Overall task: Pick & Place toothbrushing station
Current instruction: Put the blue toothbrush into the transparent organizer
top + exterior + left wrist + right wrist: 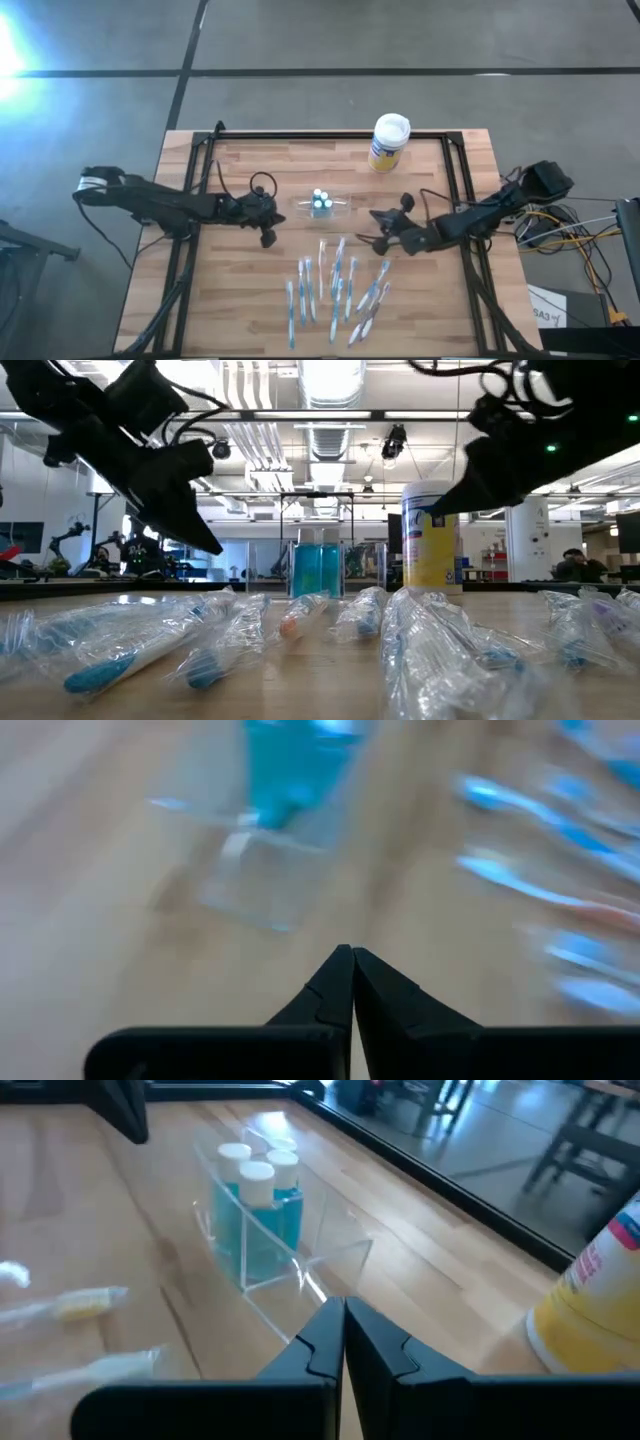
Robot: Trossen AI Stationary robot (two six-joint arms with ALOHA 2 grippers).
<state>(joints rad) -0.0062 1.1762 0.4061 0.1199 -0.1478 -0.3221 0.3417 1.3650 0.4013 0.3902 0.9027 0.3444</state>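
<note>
Station: the toothbrushing station (322, 204), a clear plastic holder, stands upright mid-bench with four blue white-capped bottles (262, 1208) in one compartment; the adjoining compartment looks empty, judged left free for brushes
Left end effector (268, 235): fingers closed together, gripping nothing, near the station on its left side and apart from it
Right end effector (383, 243): fingers pressed shut, empty, near the station on the opposite side, not touching
Wrapped toothbrushes (335, 285): loose in clear sleeves, spread on the bench (250, 300) in front of the station, judged laid out within reach of both arms
Canister (389, 142): yellow, white-lidded, upright at the far edge, well clear of the working area
Assessment: no grasp yet made on any item
</note>
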